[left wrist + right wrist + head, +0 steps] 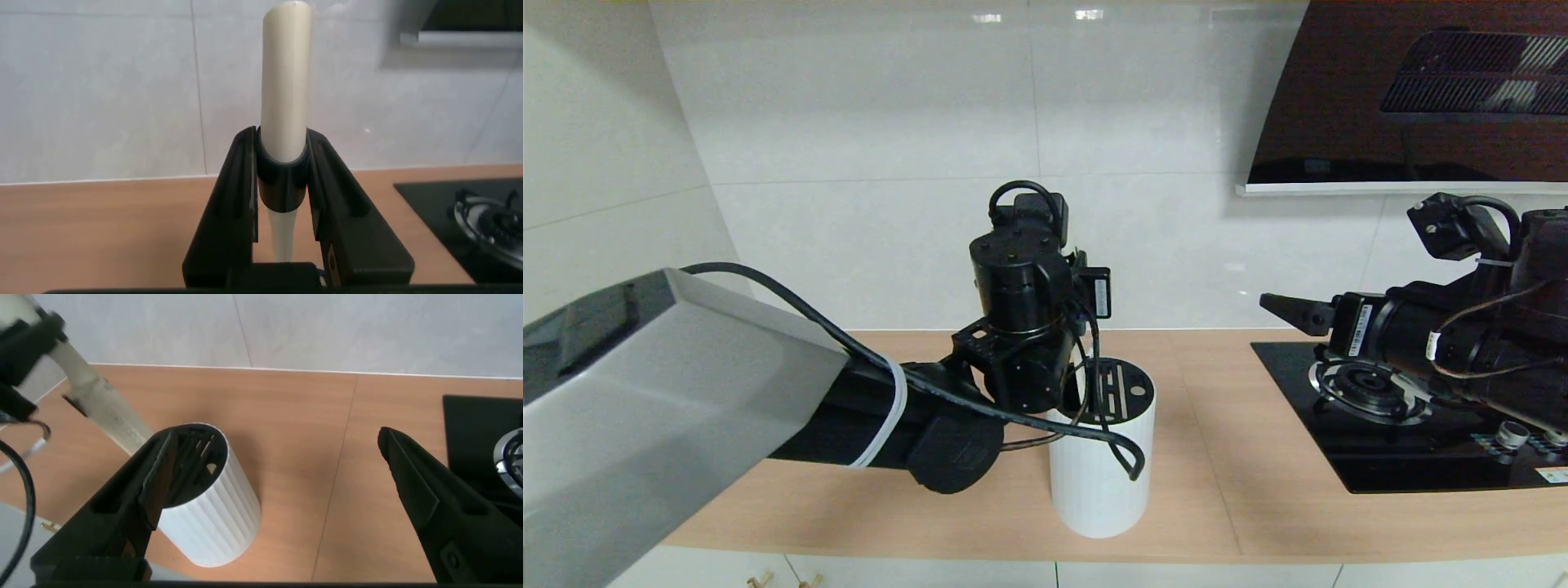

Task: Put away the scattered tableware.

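Observation:
My left gripper (283,151) is shut on a cream-handled utensil (285,73) at a black band on its shaft, handle end up. In the right wrist view the utensil (102,404) slants down from that gripper (24,351) to the slotted black top of a white ribbed holder (216,514); its lower end is hidden there. The holder (1098,474) stands on the wooden counter near the front edge, just below my left wrist. My right gripper (276,439) hangs open and empty above the counter, to the right of the holder, its finger (1290,312) pointing left.
A black gas hob (1380,433) with a burner is set in the counter (1241,490) at the right, under a dark range hood (1413,90). White tiled wall runs behind. Bare counter lies between the holder and the hob.

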You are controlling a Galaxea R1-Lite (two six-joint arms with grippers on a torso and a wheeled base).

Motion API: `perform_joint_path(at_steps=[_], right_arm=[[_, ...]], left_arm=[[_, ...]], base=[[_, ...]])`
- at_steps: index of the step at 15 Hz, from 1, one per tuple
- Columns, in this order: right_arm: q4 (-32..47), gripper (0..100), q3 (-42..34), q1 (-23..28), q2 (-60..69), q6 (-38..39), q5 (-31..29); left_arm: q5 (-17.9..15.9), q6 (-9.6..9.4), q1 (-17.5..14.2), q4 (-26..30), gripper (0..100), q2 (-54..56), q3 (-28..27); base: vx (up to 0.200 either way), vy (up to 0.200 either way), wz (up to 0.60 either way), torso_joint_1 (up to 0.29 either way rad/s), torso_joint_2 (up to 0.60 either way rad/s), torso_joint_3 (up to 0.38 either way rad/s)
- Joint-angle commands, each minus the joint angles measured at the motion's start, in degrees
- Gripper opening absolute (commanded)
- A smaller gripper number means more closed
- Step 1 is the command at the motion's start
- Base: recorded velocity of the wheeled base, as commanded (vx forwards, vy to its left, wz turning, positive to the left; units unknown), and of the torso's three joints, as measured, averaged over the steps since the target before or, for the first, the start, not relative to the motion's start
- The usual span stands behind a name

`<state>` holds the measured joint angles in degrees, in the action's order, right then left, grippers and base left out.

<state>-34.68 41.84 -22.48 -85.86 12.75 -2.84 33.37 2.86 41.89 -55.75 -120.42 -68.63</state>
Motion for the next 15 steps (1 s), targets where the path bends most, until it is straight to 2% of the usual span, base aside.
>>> perform_joint_path(at_steps=[1, 5, 9, 15], right_arm=[[0.0, 100, -0.1, 0.0, -0.1, 0.0, 0.0], [0.0, 100, -0.2, -0.1, -0.4, 0.0, 0.0], [0.1, 100, -0.2, -0.2, -0.5, 0.0, -0.1], [0.0, 100, -0.6, -0.2, -0.9, 0.0, -0.1]], left_arm=[[0.2, 0.21, 1.0, -0.1, 0, -1.1, 0.9], [1.9, 0.56, 2.6, -0.4, 0, -4.5, 2.5], [3.5, 0.48, 2.8, -2.3, 0, -6.8, 2.5], [3.7, 0.56, 3.0, -3.0, 0, -9.3, 3.1]], base=[[0.0, 0.0, 0.0, 0.0, 0.0, 0.0], [0.0, 0.0, 0.0, 0.0, 0.0, 0.0], [0.0, 0.0, 0.0, 0.0, 0.0, 0.0], [0.0, 0.0, 0.0, 0.0, 0.0, 0.0]])
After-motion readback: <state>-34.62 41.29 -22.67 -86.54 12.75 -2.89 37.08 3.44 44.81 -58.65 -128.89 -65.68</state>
